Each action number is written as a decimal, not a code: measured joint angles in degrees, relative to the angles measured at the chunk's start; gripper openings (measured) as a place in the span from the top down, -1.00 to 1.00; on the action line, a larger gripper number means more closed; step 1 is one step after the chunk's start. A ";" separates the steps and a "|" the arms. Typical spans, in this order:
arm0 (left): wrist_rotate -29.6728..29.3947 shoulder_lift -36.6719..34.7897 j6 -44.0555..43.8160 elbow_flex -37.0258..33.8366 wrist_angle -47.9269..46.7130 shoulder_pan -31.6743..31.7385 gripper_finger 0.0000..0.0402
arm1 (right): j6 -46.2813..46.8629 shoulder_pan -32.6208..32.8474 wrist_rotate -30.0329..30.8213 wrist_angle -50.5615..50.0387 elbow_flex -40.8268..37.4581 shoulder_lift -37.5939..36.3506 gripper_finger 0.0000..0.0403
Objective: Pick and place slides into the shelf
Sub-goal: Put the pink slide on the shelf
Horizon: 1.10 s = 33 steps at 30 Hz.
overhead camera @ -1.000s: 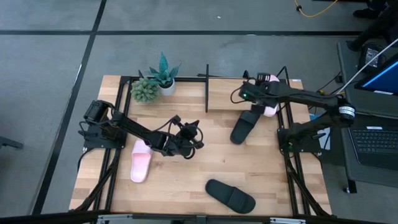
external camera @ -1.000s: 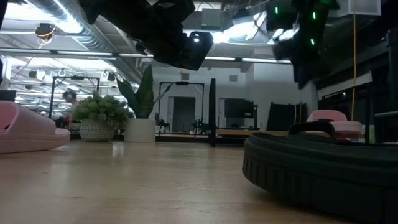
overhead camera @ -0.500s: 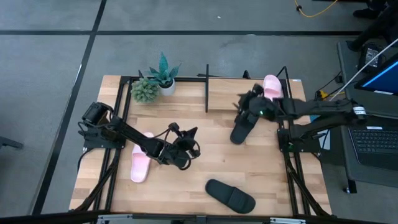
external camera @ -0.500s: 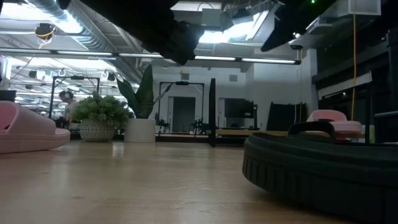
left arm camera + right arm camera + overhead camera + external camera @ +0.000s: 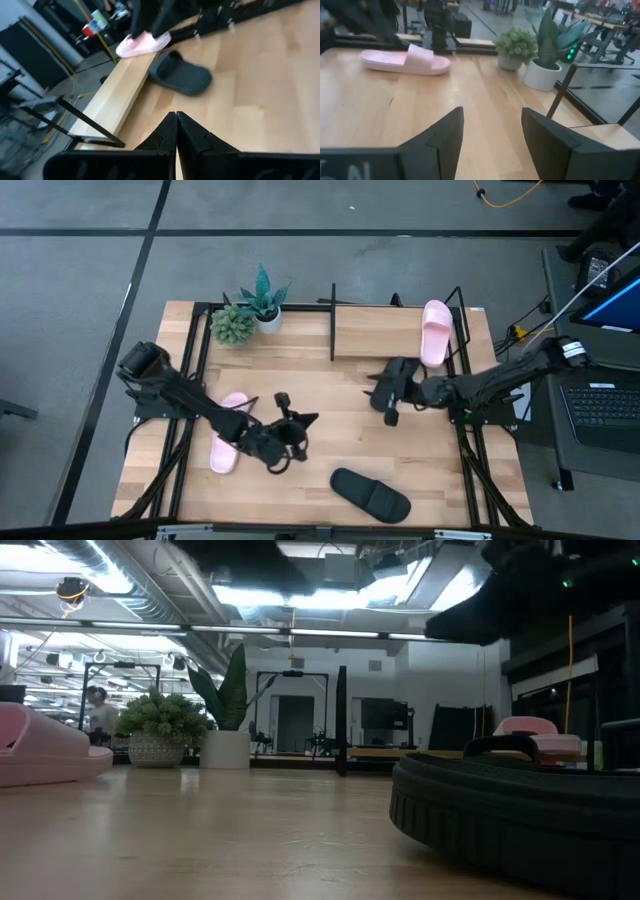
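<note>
One pale pink slide (image 5: 435, 330) lies on the shelf's wood board (image 5: 385, 332) at the far right. A second pink slide (image 5: 226, 448) rests on the table at the left, partly under my left arm. A black slide (image 5: 180, 77) lies on the table beside the shelf, mostly hidden beneath my right arm in the high view. Another black slide (image 5: 371, 494) sits near the front edge. My left gripper (image 5: 300, 422) hangs shut over the table's middle. My right gripper (image 5: 492, 135) is open with nothing between its fingers, pointing toward the table's left, in front of the shelf.
Two potted plants (image 5: 250, 315) stand at the far left beside the shelf's black rods (image 5: 332, 320). Black mounting frames run along both table sides. Bare wood lies between the grippers and the near black slide. A laptop desk (image 5: 600, 380) stands off the right edge.
My right gripper has drawn back from the pink slide on the shelf toward the table's near side and left, and tipped from pointing down to nearly level; the slide stays on the board. My left gripper, still shut, has moved toward the near edge.
</note>
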 joint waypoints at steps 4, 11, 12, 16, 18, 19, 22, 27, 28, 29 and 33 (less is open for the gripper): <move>1.90 -7.51 -5.12 0.01 -9.85 -2.93 1.00 | 0.02 1.31 0.07 5.08 -3.51 0.02 0.00; 6.58 -19.65 -22.89 0.02 -33.88 -6.69 1.00 | 1.60 2.01 0.05 5.05 -4.93 0.02 0.00; 7.23 -20.80 -25.60 0.01 -37.38 -7.19 1.00 | 1.66 2.01 0.05 5.07 -4.93 0.02 0.00; 10.61 -23.51 -37.19 0.02 -50.39 -9.44 1.00 | 2.35 2.01 0.03 5.02 -4.93 0.02 0.00; 13.23 -23.78 -43.44 0.01 -56.28 -10.60 1.00 | 4.60 2.01 -0.01 4.97 -4.93 0.02 0.00; 14.73 -23.72 -46.57 0.01 -58.95 -11.17 1.00 | 5.21 2.01 -0.01 4.98 -4.93 0.02 0.00; 19.17 -22.94 -55.03 0.01 -65.68 -12.84 1.00 | 6.10 1.99 -0.01 4.94 -4.93 0.02 0.00; 25.11 -21.02 -64.92 0.01 -71.66 -15.27 1.00 | 8.11 1.99 -0.01 4.96 -4.93 0.02 0.00; 25.95 -20.51 -66.38 0.01 -72.23 -15.77 1.00 | 8.77 1.99 -0.01 4.96 -4.93 0.02 0.00; 26.83 -20.01 -67.42 0.01 -72.48 -16.26 1.00 | 9.10 1.99 -0.03 4.97 -4.93 0.02 0.00; 29.26 -17.64 -69.19 0.01 -73.98 -18.82 1.00 | 9.23 1.99 -0.01 5.00 -4.93 0.02 0.00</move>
